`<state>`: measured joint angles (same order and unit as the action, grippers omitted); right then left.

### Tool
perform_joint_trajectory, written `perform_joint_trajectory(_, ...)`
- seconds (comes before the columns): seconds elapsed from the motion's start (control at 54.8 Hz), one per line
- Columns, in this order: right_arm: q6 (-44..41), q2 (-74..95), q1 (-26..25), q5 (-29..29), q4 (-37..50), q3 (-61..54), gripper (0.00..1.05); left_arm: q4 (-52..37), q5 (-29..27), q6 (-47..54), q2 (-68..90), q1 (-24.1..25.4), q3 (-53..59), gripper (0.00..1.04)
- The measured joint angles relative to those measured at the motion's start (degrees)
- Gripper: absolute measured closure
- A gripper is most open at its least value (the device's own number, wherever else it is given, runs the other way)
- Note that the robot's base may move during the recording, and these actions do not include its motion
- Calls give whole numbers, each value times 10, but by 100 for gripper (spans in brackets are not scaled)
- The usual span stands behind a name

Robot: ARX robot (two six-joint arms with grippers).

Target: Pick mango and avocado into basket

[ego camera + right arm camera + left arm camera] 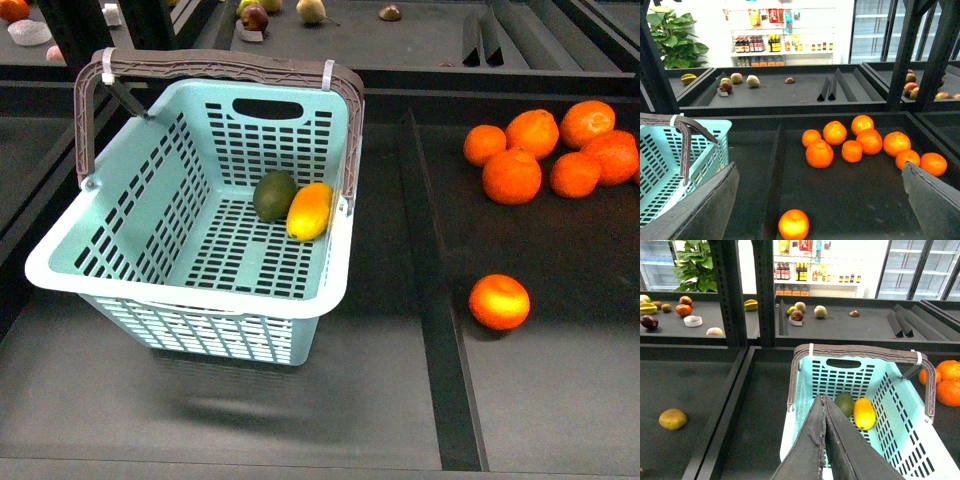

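Front view shows mango (309,211) touching avocado (274,195) on the basket (190,290) floor, left gripper (825,440) pressed closed and empty, right gripper (820,200) spread wide over the oranges (860,142); risk: a descending arm snagging the handle (215,66).

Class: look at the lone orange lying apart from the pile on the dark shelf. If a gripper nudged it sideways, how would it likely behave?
The lone orange looks nearly round, so it would probably roll rather than slide. The dark shelf around it appears flat and bare, but the raised divider close on its left would stop it that way. Its skin shines, so it may be slightly slippery.
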<state>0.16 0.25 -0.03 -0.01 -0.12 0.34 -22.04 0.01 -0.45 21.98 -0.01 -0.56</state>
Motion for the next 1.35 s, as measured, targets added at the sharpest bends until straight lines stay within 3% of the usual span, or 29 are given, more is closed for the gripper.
perform_joint_trajectory(0.511,0,0,0,0,0,0,8,116,0,0,-118,0,0,102)
perform_joint_trajectory(0.639,0,0,0,0,0,0,8,215,0,0,-209,0,0,102)
perform_joint_trajectory(1.241,0,0,0,0,0,0,8,219,0,0,-217,0,0,102)
perform_joint_trajectory(1.351,0,0,0,0,0,0,8,219,0,0,-217,0,0,80)
